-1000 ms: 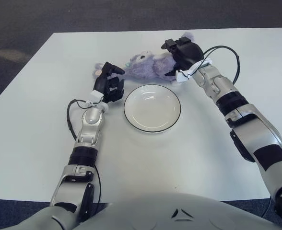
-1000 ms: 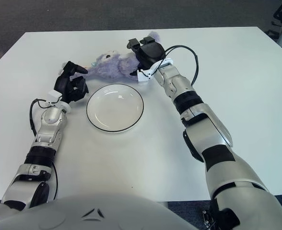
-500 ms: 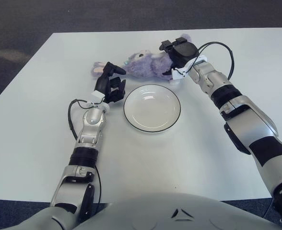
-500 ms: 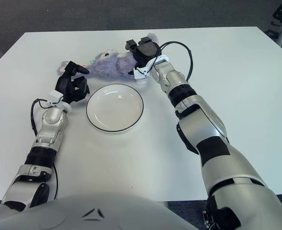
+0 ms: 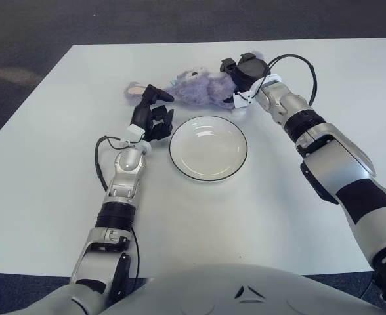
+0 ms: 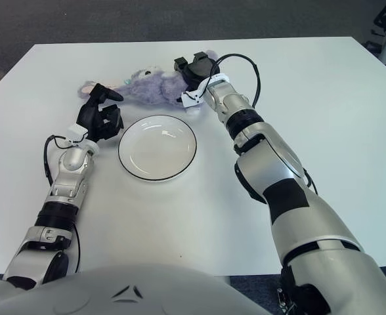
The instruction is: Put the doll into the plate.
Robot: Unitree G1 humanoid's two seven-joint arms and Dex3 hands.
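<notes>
In the left eye view, the purple plush doll [image 5: 196,89] lies on its side on the white table [image 5: 48,164], just behind the white plate [image 5: 208,148]. The plate has nothing in it. The right hand [image 5: 240,73] is still open over the doll's back end. I think the picking-up step is going on.

In the right eye view, the left hand [image 6: 98,118] shows just left of the plate, close to the doll's head end, fingers curled and holding nothing. Next, the doll needs lifting, moving toward the robot over the plate, and letting go.
</notes>
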